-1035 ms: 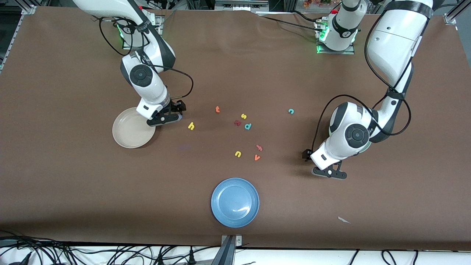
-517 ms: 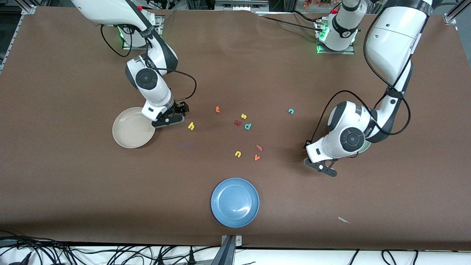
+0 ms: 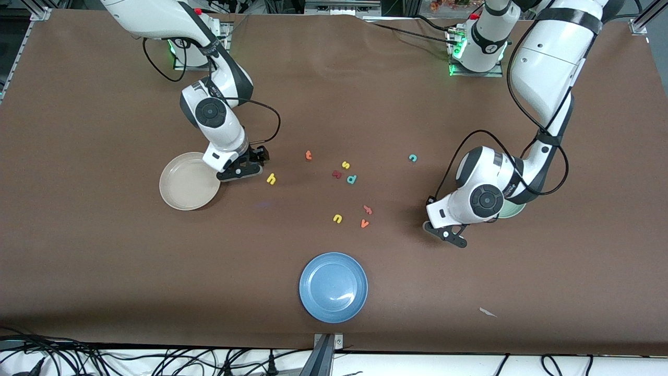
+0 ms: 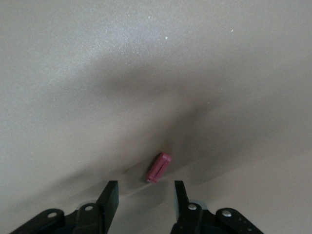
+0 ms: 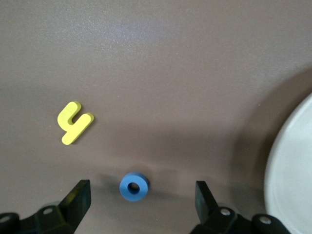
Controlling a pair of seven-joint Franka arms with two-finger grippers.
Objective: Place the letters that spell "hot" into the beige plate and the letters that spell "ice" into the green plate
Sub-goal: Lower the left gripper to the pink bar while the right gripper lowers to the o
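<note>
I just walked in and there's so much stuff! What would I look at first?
Probably the two white arms bent low over the brown table. The right gripper, open, hangs over a blue o between the beige plate and a yellow h. The left gripper is over a dark red i beside the green plate. Other tiny letters lie mid-table, and a blue plate sits nearest the camera.

My two arms: glossy white shells, dark grey joint caps, black looping cables, black finger mounts, green-lit bases.
</note>
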